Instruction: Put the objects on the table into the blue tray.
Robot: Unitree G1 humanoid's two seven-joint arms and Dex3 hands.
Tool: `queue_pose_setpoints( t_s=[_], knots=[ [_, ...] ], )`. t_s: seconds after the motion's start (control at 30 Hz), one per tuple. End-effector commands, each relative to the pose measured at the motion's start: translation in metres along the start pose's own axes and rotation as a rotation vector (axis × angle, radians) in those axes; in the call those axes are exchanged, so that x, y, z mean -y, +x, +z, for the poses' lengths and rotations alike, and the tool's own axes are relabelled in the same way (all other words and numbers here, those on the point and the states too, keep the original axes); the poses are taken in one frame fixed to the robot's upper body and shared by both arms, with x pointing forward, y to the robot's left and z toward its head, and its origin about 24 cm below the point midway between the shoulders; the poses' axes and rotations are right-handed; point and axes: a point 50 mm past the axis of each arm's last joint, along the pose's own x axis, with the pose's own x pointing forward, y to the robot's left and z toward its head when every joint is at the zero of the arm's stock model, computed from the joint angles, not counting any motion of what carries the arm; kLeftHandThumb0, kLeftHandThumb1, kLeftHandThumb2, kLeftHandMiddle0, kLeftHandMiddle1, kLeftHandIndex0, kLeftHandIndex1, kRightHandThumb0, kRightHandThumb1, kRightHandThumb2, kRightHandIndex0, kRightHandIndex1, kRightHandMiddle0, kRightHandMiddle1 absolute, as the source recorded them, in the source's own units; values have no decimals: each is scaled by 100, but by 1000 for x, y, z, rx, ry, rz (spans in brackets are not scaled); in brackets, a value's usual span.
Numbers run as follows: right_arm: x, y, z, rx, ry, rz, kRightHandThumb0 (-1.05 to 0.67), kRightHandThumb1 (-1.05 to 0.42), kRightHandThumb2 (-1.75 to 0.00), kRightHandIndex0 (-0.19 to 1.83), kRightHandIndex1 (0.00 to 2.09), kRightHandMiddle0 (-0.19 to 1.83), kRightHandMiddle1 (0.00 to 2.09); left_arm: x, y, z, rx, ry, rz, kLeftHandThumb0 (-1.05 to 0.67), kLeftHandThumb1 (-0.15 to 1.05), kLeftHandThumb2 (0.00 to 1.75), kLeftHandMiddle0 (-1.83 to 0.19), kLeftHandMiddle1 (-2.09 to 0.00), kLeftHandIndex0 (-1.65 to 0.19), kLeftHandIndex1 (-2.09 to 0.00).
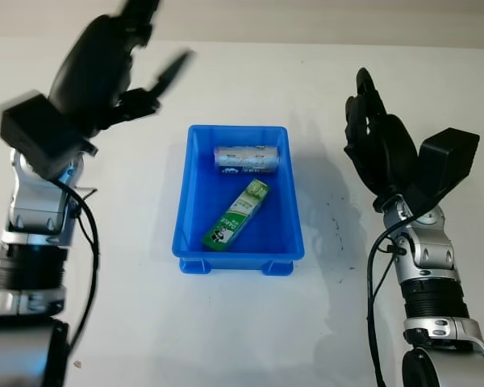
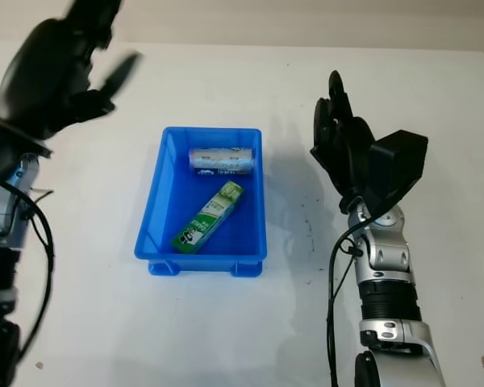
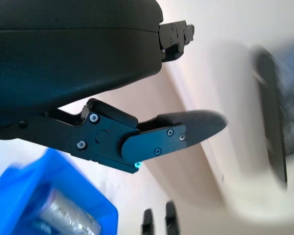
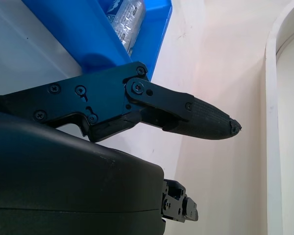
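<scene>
Blue tray (image 1: 195,211) sits at the middle of a white table (image 1: 242,322). Inside it, a silver can (image 1: 246,158) lies on its side at the far end, and a green carton (image 1: 236,214) lies diagonally just beside it, toward the near end. Left hand (image 1: 117,68) is raised above the table, left of the tray, released and holding nothing. Right hand (image 1: 375,137) is to the tray's right, also released and holding nothing.
</scene>
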Motion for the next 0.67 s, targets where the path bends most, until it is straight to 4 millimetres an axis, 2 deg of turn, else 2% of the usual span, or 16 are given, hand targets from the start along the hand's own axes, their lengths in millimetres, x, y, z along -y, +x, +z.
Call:
queue_pose_setpoints(
  t_s=[0.0,0.1,0.27,0.63],
  knots=[
    [3,3,10,41,0,-6,-78,-105,-72,-19,0,-19,0,-3,-11,-18,-60,-76,77,-86,105,83,19,0,19,0],
    [3,4,11,44,1,-6,-77,-105,-73,-19,0,-19,0,-4,-19,-34,-119,-120,129,-84,105,83,19,0,19,0],
    [2,4,11,47,20,-4,-76,-105,-73,-19,0,-19,0,-4,-25,-44,-147,-139,149,-84,105,81,19,0,19,0],
    [-5,2,10,51,31,6,-74,-105,-74,-19,0,-19,0,5,-31,-48,-170,-140,148,-85,105,79,19,0,19,0]
  ],
)
